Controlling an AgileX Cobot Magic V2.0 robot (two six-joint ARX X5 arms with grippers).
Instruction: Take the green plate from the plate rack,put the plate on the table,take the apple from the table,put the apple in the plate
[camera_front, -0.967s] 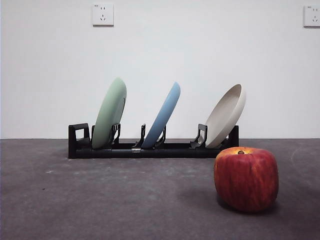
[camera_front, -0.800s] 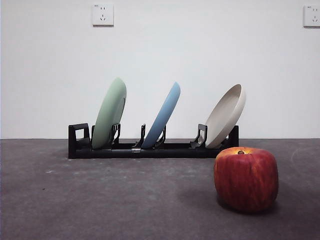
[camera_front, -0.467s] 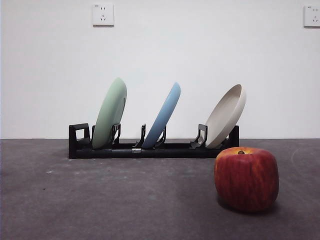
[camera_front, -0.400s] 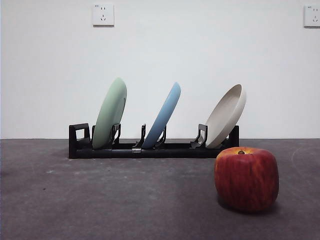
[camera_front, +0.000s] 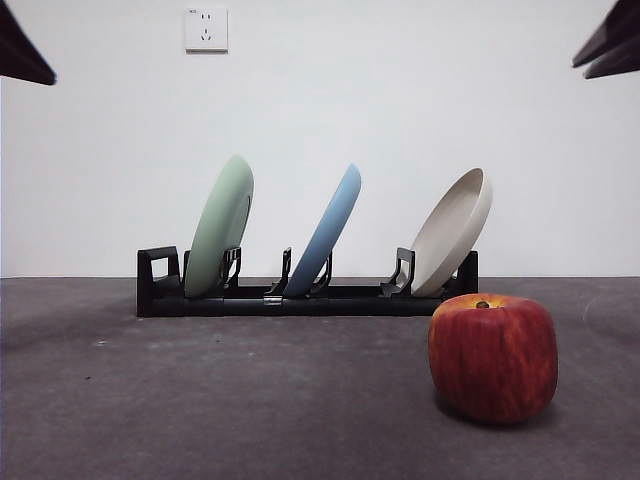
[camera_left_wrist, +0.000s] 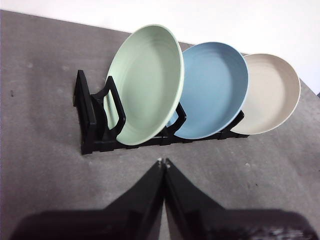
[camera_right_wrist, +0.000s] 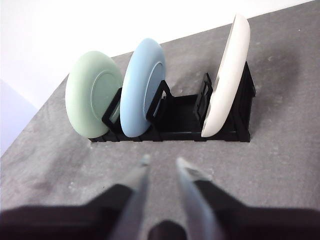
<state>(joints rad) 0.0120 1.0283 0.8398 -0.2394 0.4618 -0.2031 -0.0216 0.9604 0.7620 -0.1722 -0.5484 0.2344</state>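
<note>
Leaning in the rack (camera_front: 300, 298), green plate (camera_front: 220, 225) sits at 9 o'clock end, blue plate (camera_front: 325, 232) in the middle, beige plate (camera_front: 452, 232) at 3 o'clock end. Apple (camera_front: 493, 357) rests on worktop (camera_front: 200, 400), 5 o'clock of rack. Left gripper (camera_left_wrist: 163, 162) clenched, right gripper (camera_right_wrist: 161, 161) released, both clear of plates.

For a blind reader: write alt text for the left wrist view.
The green plate stands in the plate rack on the table, with a light blue plate and a cream plate behind it. The left gripper, shut, hangs short of the rack.
</note>
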